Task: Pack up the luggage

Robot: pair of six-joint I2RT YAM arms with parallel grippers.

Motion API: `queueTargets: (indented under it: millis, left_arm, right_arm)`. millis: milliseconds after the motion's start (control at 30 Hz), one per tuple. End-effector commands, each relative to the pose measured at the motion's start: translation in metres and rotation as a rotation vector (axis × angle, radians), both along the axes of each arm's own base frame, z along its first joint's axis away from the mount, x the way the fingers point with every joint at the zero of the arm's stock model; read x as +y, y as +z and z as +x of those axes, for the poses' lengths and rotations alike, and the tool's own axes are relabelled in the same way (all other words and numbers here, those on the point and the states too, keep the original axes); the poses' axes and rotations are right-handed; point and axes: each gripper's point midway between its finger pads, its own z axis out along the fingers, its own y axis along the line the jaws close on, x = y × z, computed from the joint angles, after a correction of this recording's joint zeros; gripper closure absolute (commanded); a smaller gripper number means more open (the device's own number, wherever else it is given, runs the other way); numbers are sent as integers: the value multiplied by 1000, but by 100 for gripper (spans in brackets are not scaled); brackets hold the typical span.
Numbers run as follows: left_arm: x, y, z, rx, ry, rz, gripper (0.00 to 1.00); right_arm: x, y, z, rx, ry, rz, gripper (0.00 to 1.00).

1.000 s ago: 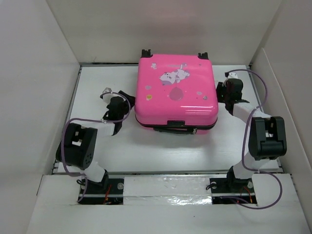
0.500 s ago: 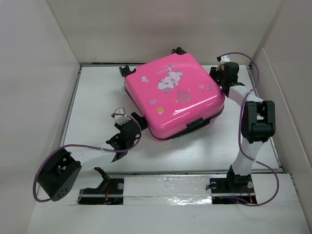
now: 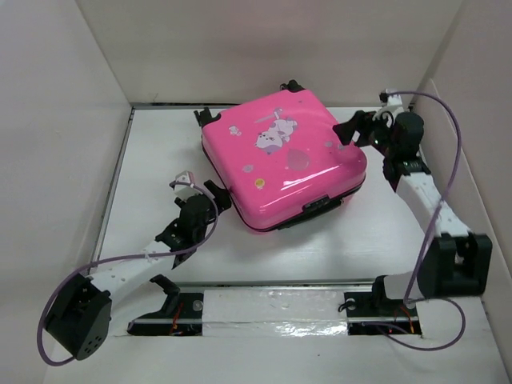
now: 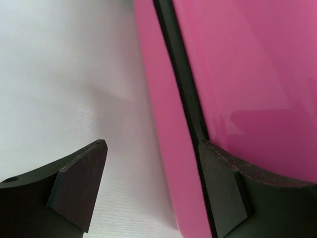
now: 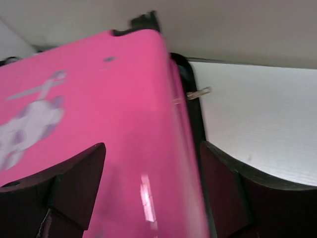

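The luggage [image 3: 284, 156] is a bright pink hard-shell suitcase with a cartoon animal sticker. It lies flat and closed on the white table [image 3: 156, 148], turned at an angle, wheels to the back left. My left gripper [image 3: 205, 194] is open at its front left side. In the left wrist view [image 4: 152, 145] one finger [image 4: 225, 196] lies against the black zip seam of the luggage [image 4: 257, 64], the other over bare table. My right gripper [image 3: 352, 126] is open at the back right corner. In the right wrist view [image 5: 153, 145] it straddles the edge of the luggage [image 5: 99, 104].
White walls [image 3: 72, 120] enclose the table on the left, back and right. A metal zip pull [image 5: 198, 92] sticks out from the suitcase seam. Purple cables [image 3: 448, 120] loop off both arms. The arm bases sit at the near edge [image 3: 272, 308].
The suitcase has been turned counterclockwise and shifted slightly. My right arm has lifted up from the suitcase's right side. My left arm has reached to the suitcase's front left side.
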Motion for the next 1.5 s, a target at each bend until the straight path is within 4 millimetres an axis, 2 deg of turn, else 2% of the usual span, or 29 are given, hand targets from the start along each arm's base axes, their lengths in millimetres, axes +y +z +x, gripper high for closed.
queueTargets:
  millis: [0,33,67,100,133,167,233,267,300,333,367,400,433,500,533,567,633,700,733,800,833,900,1133,1300,1467]
  left_arm:
    - [-39,128,17,-323,-124,-300,26]
    - [-39,131,17,-327,-134,-298,26]
    - [-41,132,17,-327,-145,-297,26]
    - [-44,131,16,-321,-165,-295,26]
    - [-46,129,15,-312,-172,-299,26]
    - [-46,125,14,-303,-176,-295,26]
    - [-43,113,10,-286,-174,-288,31]
    - [-41,109,8,-279,-169,-287,34]
    - [-38,106,5,-274,-165,-285,39]
    - [-31,92,4,-253,-145,-268,49]
    - [-29,87,1,-245,-141,-267,54]
    - [-27,83,-2,-237,-139,-272,60]
    - [-24,72,-4,-218,-138,-262,70]
    - [-24,59,-9,-184,-150,-243,80]
    - [-25,50,-12,-161,-163,-235,86]
    - [-26,46,-13,-149,-169,-229,89]
    - [-29,34,-18,-120,-197,-219,94]
    - [-31,27,-20,-104,-216,-215,94]
    - [-33,23,-23,-92,-235,-214,95]
    - [-36,19,-25,-86,-253,-216,95]
    - [-38,18,-26,-82,-263,-218,95]
    - [-38,15,-27,-78,-269,-216,95]
    - [-43,4,-28,-56,-300,-196,94]
    - [-47,-2,-29,-47,-318,-199,94]
    - [-50,-8,-30,-35,-333,-199,95]
  right_arm:
    - [11,15,-50,-68,55,86,20]
    - [2,32,-70,-133,14,86,30]
    - [2,-6,-88,-73,4,99,44]
    - [2,-6,-100,-112,2,112,58]
    - [4,7,-124,-178,5,132,82]
    - [6,-32,-142,-122,0,140,89]
    - [13,-49,-169,-135,10,147,97]
    - [6,-40,-183,-195,-39,164,100]
    - [3,-73,-193,-115,-71,167,100]
    - [1,-81,-199,-105,-89,176,100]
    - [-7,-75,-205,-145,-134,195,100]
    - [-12,-97,-208,-92,-173,193,100]
    - [-19,-104,-208,-80,-211,192,98]
    - [-25,-114,-207,-66,-242,169,87]
    - [-25,-113,-206,-64,-245,162,74]
    - [-26,-114,-204,-57,-247,139,69]
    - [-26,-122,-197,-20,-245,105,65]
    - [-25,-117,-190,-23,-228,66,65]
    - [-22,-125,-185,6,-211,48,65]
    - [-14,-118,-180,-8,-156,26,64]
    - [-12,-124,-177,21,-145,20,63]
    - [-10,-118,-172,7,-127,7,62]
    - [-10,-112,-163,-32,-124,-5,58]
    - [-2,-113,-156,-36,-82,-6,57]
    - [7,-104,-157,-85,-20,2,70]
